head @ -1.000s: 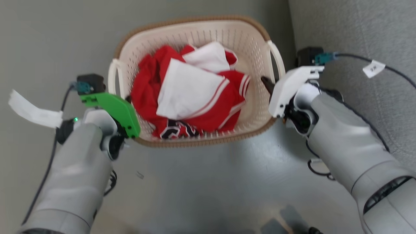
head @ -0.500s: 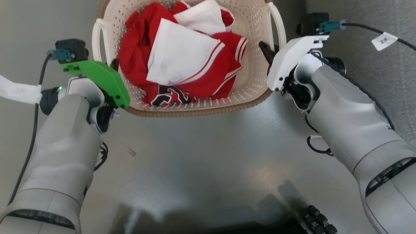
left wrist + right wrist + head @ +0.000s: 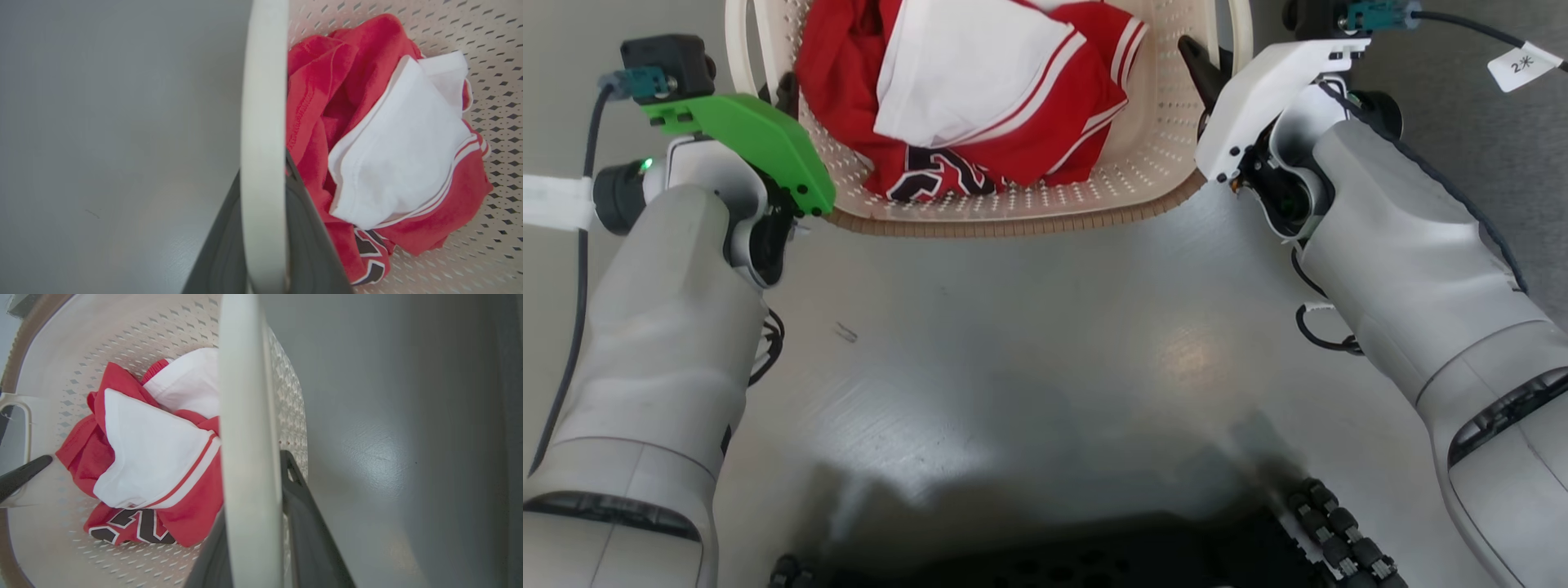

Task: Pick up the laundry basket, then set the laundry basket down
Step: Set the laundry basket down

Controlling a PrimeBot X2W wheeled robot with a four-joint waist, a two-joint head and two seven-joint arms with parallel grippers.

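Clasping one laundry basket (image 3: 1013, 222), two end effectors (image 3: 770, 86) (image 3: 1215, 64)

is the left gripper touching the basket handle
Touching. In the left wrist view the left gripper has its two dark fingers pressed against either side of the laundry basket's white loop handle, with no gap visible.

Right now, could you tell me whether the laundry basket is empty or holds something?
Not empty: the laundry basket holds crumpled red-and-white clothing heaped on its perforated floor, as the head view and both wrist views show.
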